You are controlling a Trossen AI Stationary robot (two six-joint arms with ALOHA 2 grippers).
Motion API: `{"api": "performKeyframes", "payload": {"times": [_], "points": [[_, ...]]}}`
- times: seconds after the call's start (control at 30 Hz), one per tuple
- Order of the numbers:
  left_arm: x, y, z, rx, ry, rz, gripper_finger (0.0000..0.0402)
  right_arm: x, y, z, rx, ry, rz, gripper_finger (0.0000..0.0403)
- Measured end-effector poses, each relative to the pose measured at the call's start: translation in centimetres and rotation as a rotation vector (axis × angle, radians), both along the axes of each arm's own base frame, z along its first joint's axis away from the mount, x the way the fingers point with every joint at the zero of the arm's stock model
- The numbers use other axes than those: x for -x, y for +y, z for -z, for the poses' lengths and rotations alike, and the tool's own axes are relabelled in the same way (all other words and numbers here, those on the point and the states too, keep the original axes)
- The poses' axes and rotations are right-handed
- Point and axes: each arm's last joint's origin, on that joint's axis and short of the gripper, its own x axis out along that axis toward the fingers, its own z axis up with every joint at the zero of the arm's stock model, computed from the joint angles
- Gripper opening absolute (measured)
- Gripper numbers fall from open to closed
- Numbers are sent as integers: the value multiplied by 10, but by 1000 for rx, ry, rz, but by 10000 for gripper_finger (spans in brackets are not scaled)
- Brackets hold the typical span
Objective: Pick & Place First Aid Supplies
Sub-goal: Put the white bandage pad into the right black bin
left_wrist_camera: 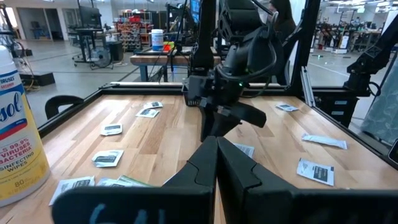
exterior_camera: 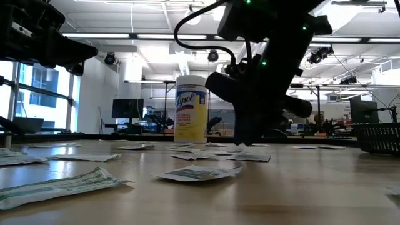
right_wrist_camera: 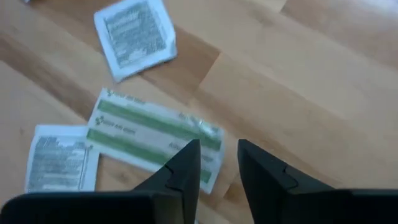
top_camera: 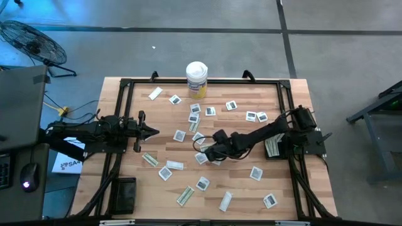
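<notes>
Several first aid supplies lie flat and scattered over the wooden table (top_camera: 239, 182): square white sachets (top_camera: 165, 173) and oblong green-striped wrappers (top_camera: 184, 196). My right gripper (top_camera: 204, 152) reaches to the table's middle, slanting down, open, with nothing between its fingers. In the right wrist view it (right_wrist_camera: 217, 158) stands over one end of a green-striped wrapper (right_wrist_camera: 149, 132), with two square sachets (right_wrist_camera: 134, 37) (right_wrist_camera: 59, 163) beside it. My left gripper (top_camera: 152, 132) waits shut and level at the left side. My right gripper comes slanting down from the table's right side. One fingertip (right_wrist_camera: 186, 155) covers the corner of the green-striped wrapper's end (right_wrist_camera: 208, 146), which lies flat on the table. I cannot tell whether the finger touches it.
A tall white canister with a yellow label (top_camera: 196, 78) stands at the far edge's middle. A black basket (exterior_camera: 378, 137) sits at the right by the right arm's base. A black frame (top_camera: 201, 82) rims the table. A dark flat object (top_camera: 124, 194) lies at the near left.
</notes>
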Motion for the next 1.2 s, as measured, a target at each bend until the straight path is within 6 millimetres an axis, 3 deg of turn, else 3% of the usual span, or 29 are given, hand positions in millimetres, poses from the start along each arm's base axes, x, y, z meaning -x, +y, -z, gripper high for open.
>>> {"api": "performKeyframes", "payload": {"times": [0.53, 0.8, 1.03, 1.2], "points": [[0, 0, 0, 0, 0, 0, 1, -5, -6, 15, 3, 54, -52, 83], [0, 0, 0, 0, 0, 0, 1, -9, -5, 13, 80, 85, -251, 82], [0, 0, 0, 0, 0, 0, 1, -10, -8, 13, 112, 117, -312, 81], [0, 0, 0, 0, 0, 0, 1, -9, -8, 13, 132, 133, -337, 51]]}}
